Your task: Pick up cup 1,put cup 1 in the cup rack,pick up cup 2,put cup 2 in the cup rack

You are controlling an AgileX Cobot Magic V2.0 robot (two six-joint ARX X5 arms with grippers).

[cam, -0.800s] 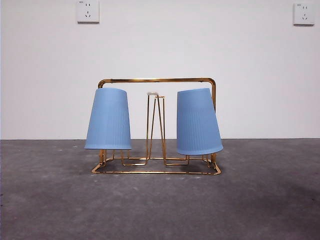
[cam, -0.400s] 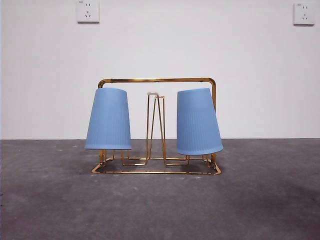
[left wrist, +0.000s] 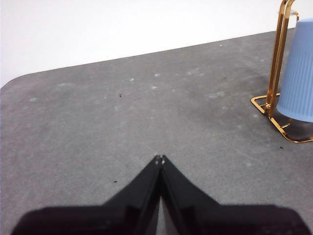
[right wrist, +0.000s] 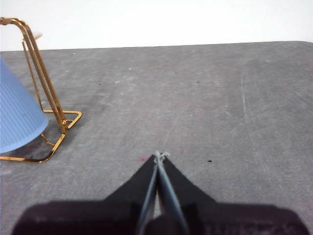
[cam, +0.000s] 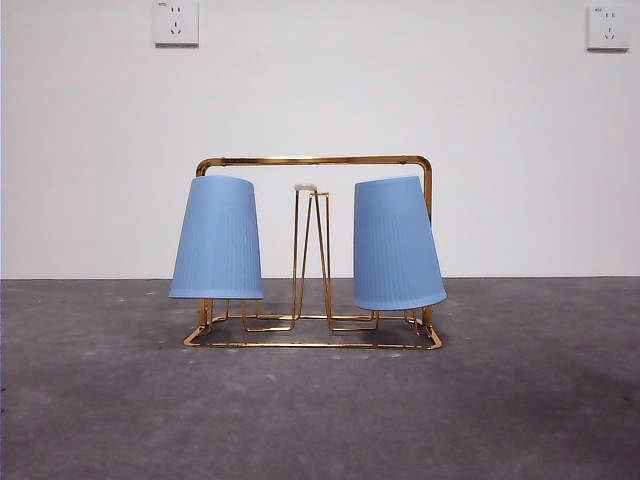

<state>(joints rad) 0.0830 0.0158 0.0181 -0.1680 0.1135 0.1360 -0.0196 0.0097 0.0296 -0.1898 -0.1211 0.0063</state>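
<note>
The gold wire cup rack [cam: 314, 160] stands mid-table in the front view. Two ribbed blue cups hang upside down on its pegs: one cup [cam: 217, 240] on the left, upright, and the other cup [cam: 395, 245] on the right, leaning a little. A bare white-tipped peg [cam: 308, 188] rises between them. My left gripper [left wrist: 159, 159] is shut with nothing in it, over bare table away from the rack's end [left wrist: 275, 68] and a cup [left wrist: 299, 73]. Off the rack's other end [right wrist: 39, 73] with its cup [right wrist: 17, 115], my right gripper [right wrist: 159, 155] is shut and holds nothing.
Grey table surface [cam: 320, 410] stretches in front of and to both sides of the rack. A white wall behind carries two sockets [cam: 176, 22] [cam: 608, 27]. No arm shows in the front view.
</note>
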